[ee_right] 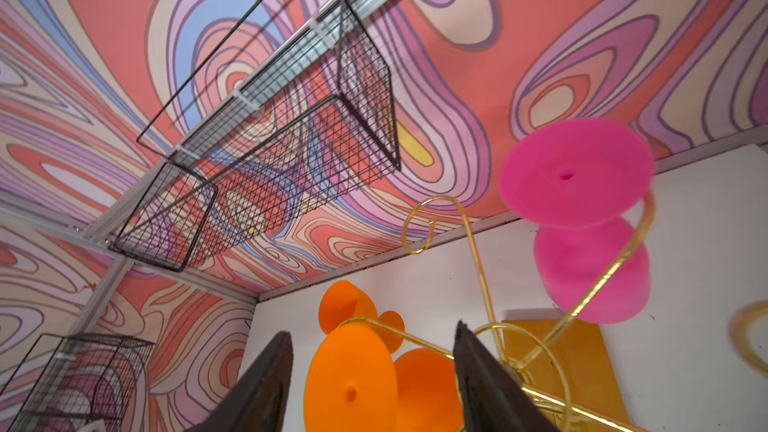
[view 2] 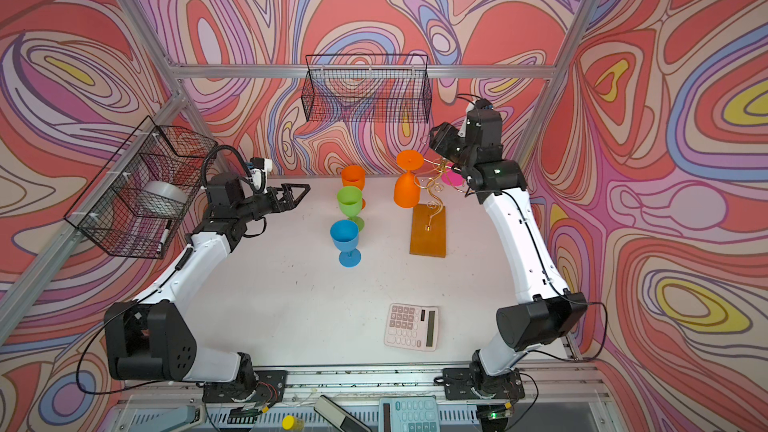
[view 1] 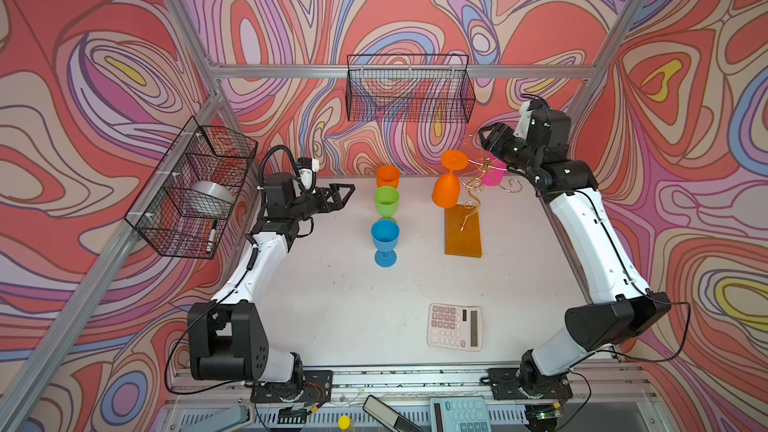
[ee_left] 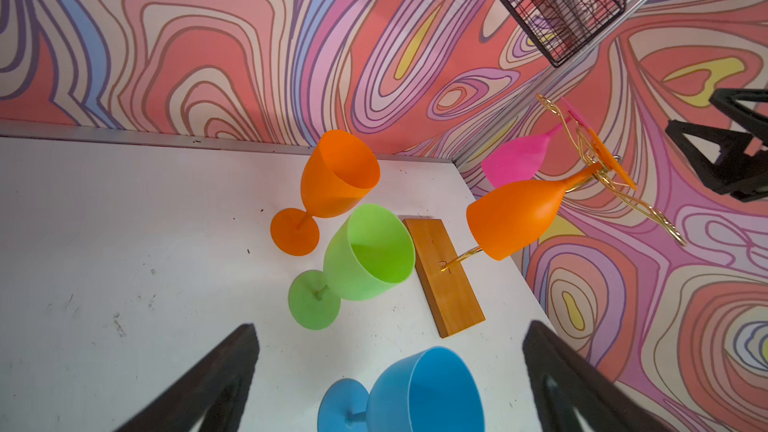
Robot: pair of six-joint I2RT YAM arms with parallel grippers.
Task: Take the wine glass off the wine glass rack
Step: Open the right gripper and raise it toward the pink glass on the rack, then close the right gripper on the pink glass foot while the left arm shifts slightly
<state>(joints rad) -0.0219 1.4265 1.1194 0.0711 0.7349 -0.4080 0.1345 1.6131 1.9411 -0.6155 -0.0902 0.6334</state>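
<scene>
Not yet done: the orange wine glass [view 1: 446, 187] hangs on the wine glass rack [view 1: 463, 238], foot up and mouth down, its long axis near vertical. The right hand [ee_right: 372, 332] is short of its foot with jaws apart, gripping nothing. The left hand [view 1: 344, 196] hovers released, well apart. The grasp and lift-off are still to do.

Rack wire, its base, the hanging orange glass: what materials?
Rack wire: likely metal, polished gold, glints. Base: looks like wood, amber varnish, faint grain. Hanging orange glass: probably plastic, matte, translucent, no glassy highlights.
</scene>
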